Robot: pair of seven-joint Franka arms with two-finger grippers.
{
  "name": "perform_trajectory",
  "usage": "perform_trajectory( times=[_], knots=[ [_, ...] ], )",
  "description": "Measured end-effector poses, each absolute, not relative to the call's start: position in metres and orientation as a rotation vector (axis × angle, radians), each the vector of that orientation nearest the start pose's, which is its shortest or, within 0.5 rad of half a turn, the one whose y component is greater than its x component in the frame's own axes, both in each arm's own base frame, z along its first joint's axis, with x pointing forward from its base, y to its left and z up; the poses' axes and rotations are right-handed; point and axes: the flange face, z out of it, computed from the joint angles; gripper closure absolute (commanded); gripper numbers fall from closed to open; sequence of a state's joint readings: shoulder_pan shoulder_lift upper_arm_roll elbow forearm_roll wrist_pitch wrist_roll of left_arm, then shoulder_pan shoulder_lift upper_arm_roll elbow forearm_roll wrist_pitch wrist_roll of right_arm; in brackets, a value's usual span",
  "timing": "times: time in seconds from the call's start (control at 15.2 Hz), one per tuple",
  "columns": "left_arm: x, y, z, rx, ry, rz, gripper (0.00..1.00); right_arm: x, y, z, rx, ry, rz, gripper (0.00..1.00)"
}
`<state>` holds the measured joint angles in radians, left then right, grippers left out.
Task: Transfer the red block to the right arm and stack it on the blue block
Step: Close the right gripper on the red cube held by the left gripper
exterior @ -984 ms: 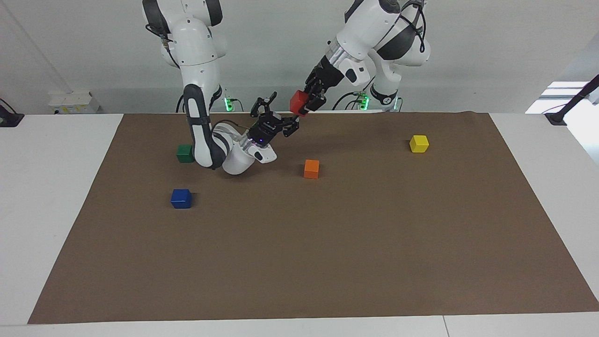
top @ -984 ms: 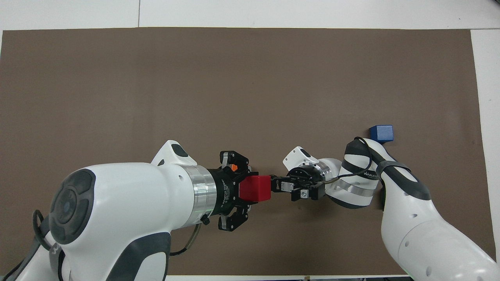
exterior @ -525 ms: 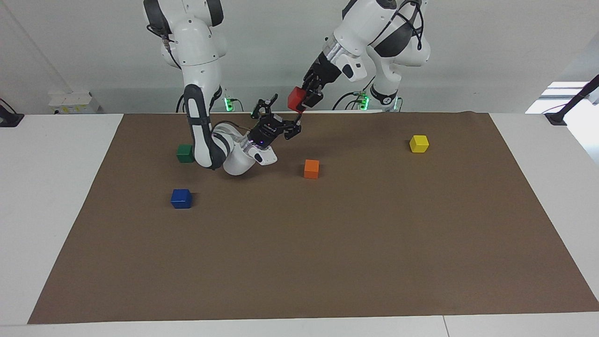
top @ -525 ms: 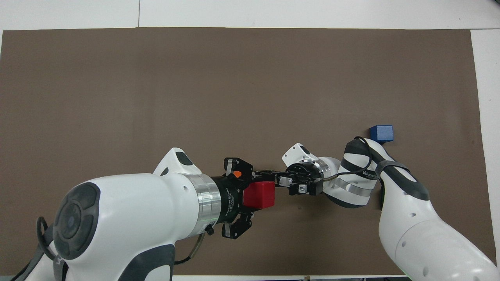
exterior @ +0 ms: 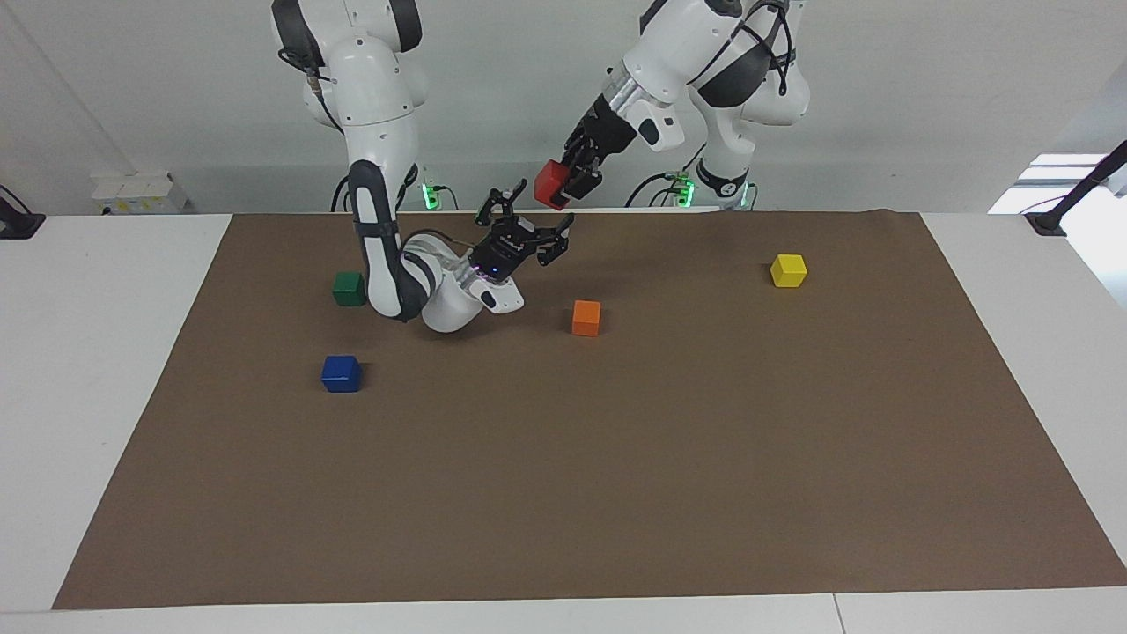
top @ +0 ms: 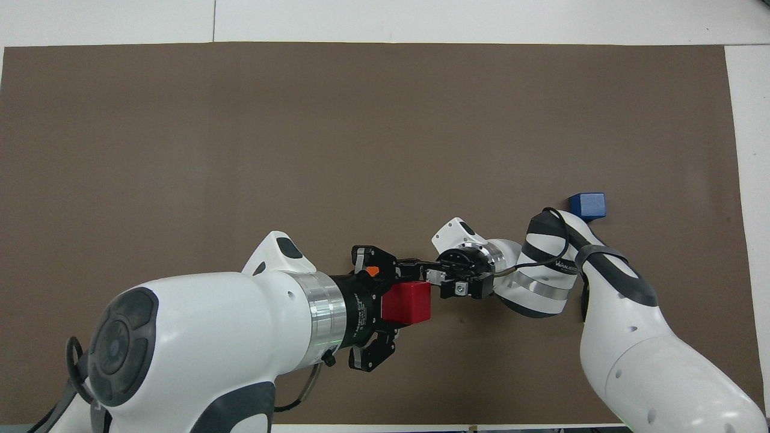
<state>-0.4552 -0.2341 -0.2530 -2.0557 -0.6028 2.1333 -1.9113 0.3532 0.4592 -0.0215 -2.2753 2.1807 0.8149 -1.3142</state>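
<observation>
Brown mat (exterior: 616, 493) lies bare over most of its span away from the robots. The left gripper (exterior: 563, 183), now about as high as a second ago, clamps the red block (exterior: 551, 183) over the mat's robot-side edge. The right gripper (exterior: 526, 231) sits just below, fingers spread wide. The blue block (exterior: 341, 373) rests toward the right arm's end.

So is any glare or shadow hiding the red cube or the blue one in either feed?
Facing view: even light, a bright patch only at the table's edge toward the left arm's end; red block in the left hand and blue block read clearly, with soft shadows. Overhead view: no glare; the right arm partly hides the blue block.
</observation>
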Motion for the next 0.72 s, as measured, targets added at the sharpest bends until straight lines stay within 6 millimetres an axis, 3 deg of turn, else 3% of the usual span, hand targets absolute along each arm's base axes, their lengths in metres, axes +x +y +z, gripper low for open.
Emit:
perform_trajectory(
  times=[0.07, 0.13, 0.2, 0.26, 0.46, 0.52, 0.59, 0.72],
  knots=[
    [0.3721, -0.3648, 0.5709, -2.61, -2.311, 0.718, 1.0, 0.4438, 0.2771, 0.2986, -0.644, -0.154, -0.147, 0.37],
    [0.3723, -0.3647, 0.5707, -2.61, -2.313, 0.717, 1.0, 0.4414, 0.2808, 0.2986, -0.643, -0.156, -0.139, 0.69],
    [0.3727, -0.364, 0.5701, -2.609, -2.315, 0.715, 1.0, 0.4391, 0.2844, 0.299, -0.638, -0.159, -0.132, 0.92],
    [0.3736, -0.362, 0.5687, -2.607, -2.317, 0.717, 1.0, 0.4389, 0.2848, 0.2995, -0.634, -0.158, -0.129, 1.0],
    [0.3737, -0.3616, 0.5687, -2.611, -2.316, 0.72, 1.0, 0.4391, 0.2847, 0.2998, -0.633, -0.153, -0.115, 1.0],
    [0.3737, -0.3616, 0.5688, -2.611, -2.317, 0.721, 0.85, 0.4392, 0.2847, 0.2998, -0.633, -0.153, -0.114, 1.0],
    [0.3738, -0.3616, 0.5688, -2.61, -2.318, 0.721, 0.01, 0.4393, 0.2847, 0.2999, -0.633, -0.153, -0.114, 1.0],
    [0.3741, -0.3614, 0.5691, -2.606, -2.324, 0.722, 0.0, 0.4396, 0.2849, 0.2999, -0.635, -0.153, -0.114, 1.0]
  ],
)
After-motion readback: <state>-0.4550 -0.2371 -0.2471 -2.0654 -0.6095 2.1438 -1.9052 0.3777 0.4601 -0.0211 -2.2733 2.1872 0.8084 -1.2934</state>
